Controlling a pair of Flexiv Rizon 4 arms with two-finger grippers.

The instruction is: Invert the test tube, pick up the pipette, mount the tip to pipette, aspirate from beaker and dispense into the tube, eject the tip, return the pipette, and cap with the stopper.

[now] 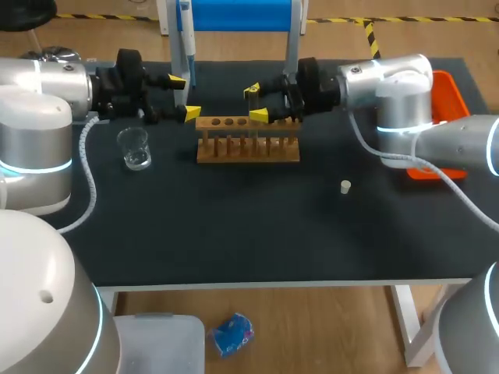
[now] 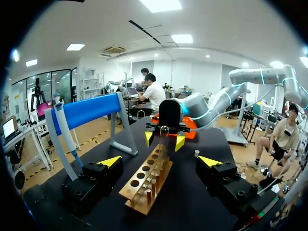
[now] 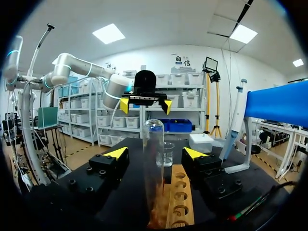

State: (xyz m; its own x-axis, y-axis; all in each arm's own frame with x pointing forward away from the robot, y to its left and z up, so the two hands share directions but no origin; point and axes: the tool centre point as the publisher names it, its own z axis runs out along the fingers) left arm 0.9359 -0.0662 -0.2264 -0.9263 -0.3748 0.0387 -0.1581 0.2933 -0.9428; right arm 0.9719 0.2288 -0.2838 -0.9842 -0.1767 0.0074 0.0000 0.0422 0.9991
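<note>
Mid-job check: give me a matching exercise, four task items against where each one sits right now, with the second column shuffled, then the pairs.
Things:
1. beaker
2. stopper
3. test tube
4. pipette

Places:
A. upside down in the rack, between the right gripper's open fingers
B. on the blue stand behind the rack
C. loose on the table, on the rack's right side
D. on the table, on the rack's left side

Pairs: 1-D, 2-C, 3-A, 4-B.

A laboratory: test-tube rack (image 1: 248, 142), beaker (image 1: 135, 148) and pipette (image 2: 65, 139) set out on a black table (image 1: 234, 234).
</note>
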